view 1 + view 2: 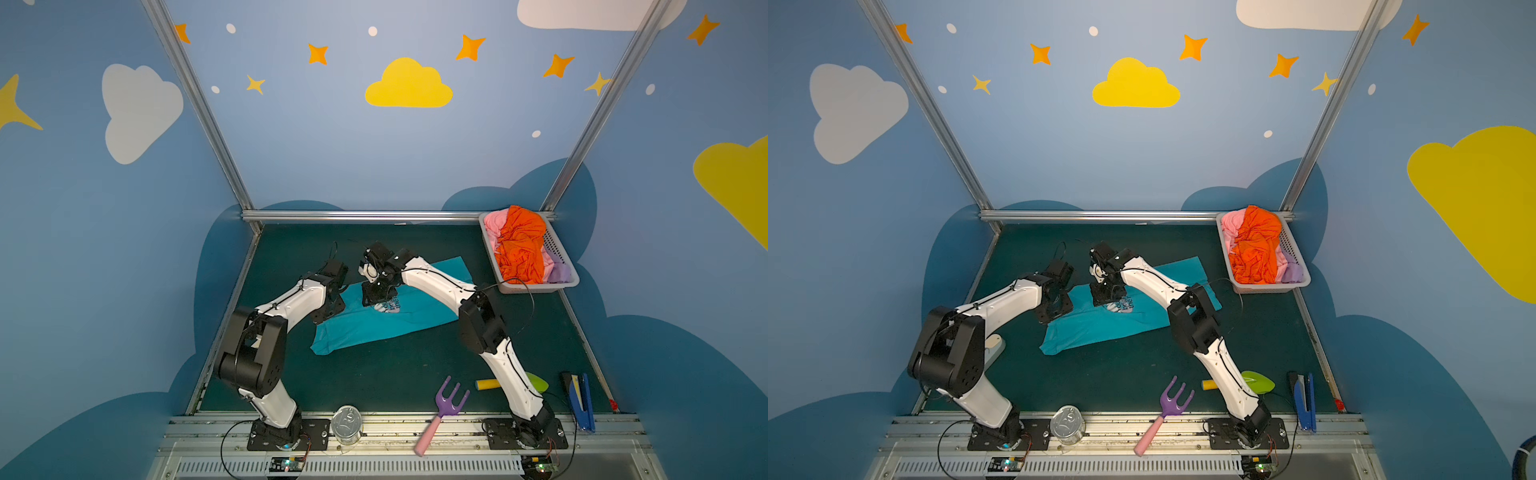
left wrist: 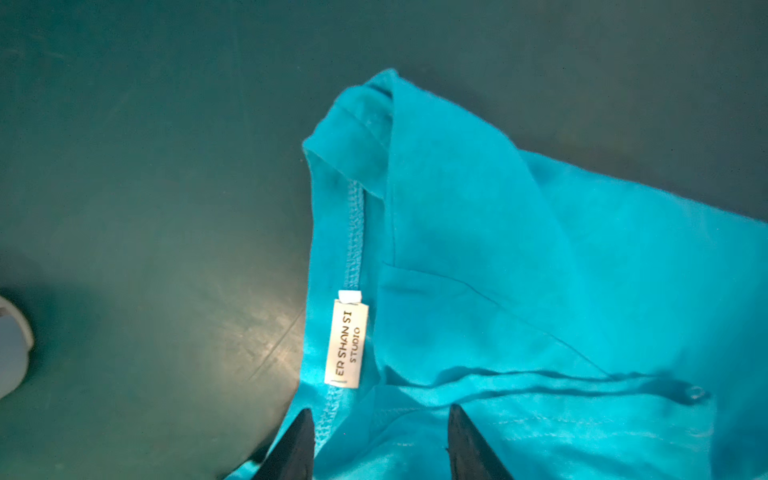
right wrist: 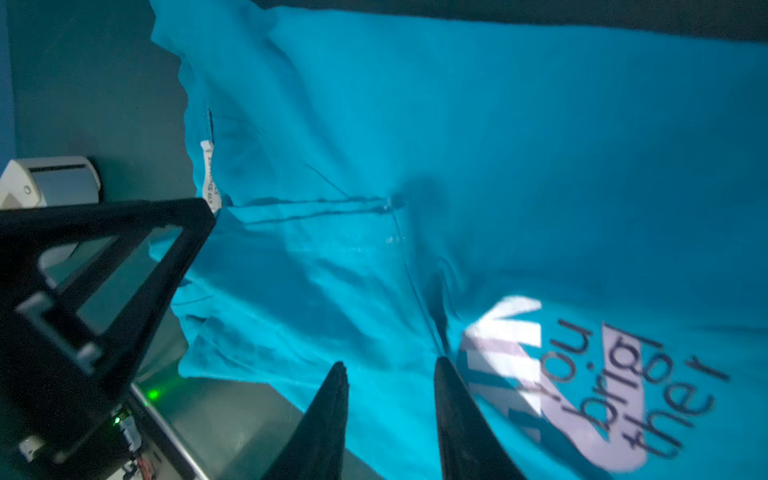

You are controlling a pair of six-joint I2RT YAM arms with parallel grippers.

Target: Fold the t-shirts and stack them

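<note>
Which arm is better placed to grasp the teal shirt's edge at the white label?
Left. The left gripper hovers open beside the label on the teal shirt; the right gripper is farther along, by the chest print.

Robot lab booth, shown by aluminium frame (image 1: 361, 215) and cloud-painted walls (image 1: 291, 145)

The white-and-black left arm (image 1: 291, 300) reaches forward, elbow bent and wrist tipped down. Its black two-fingered left gripper (image 2: 380, 415) has its pointed fingers standing apart, gripping nothing. The matching right arm (image 1: 436, 282) leans in toward the middle, and its right gripper (image 3: 390, 368) is likewise parted, close beside the left one.
</note>
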